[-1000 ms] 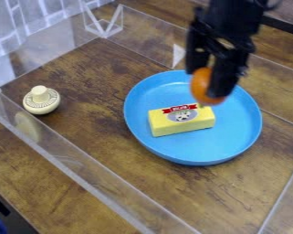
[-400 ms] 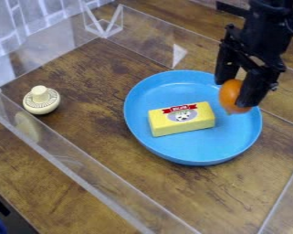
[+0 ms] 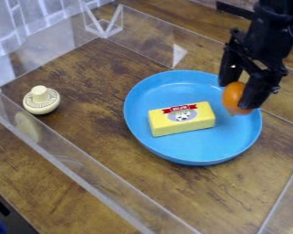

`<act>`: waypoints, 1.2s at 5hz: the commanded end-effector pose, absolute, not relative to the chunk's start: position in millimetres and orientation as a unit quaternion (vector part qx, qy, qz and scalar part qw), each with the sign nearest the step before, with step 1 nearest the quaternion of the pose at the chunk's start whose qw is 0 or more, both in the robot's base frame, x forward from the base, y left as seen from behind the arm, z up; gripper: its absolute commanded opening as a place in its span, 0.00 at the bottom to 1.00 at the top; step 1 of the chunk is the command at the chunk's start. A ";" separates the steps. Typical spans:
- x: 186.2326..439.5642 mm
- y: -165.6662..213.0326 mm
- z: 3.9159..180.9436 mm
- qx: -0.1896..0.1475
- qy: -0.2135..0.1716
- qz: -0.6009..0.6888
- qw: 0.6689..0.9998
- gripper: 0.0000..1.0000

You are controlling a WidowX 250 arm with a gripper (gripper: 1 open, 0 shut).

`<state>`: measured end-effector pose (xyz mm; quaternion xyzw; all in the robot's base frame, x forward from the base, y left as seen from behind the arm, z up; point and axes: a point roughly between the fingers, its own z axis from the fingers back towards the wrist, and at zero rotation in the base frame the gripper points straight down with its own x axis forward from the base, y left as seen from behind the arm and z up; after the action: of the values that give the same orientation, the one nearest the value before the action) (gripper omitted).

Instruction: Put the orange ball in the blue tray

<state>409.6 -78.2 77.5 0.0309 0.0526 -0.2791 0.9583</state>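
We see the orange ball (image 3: 235,94) between the fingertips of our hand (image 3: 237,95), pinched there; ball and hand at the blue tray's (image 3: 222,146) right side in the view; the yellow block (image 3: 182,118) lies in the tray, left of the ball; the cream knobbed object (image 3: 41,100) sits well apart on the wooden counter (image 3: 99,64)

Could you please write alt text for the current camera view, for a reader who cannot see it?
A black gripper holds an orange ball over the right side of a round blue tray. A yellow block lies in the tray, and a cream knob-topped object stands apart on the wooden surface.
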 end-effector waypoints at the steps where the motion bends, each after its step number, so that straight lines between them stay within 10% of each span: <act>1: 421.3 -83.7 101.5 0.037 0.017 -0.288 0.957 0.00; 6: 441.3 -75.6 86.8 0.047 0.040 -0.296 0.953 0.00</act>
<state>433.3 -77.0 57.8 0.0428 0.0792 -0.2991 0.9500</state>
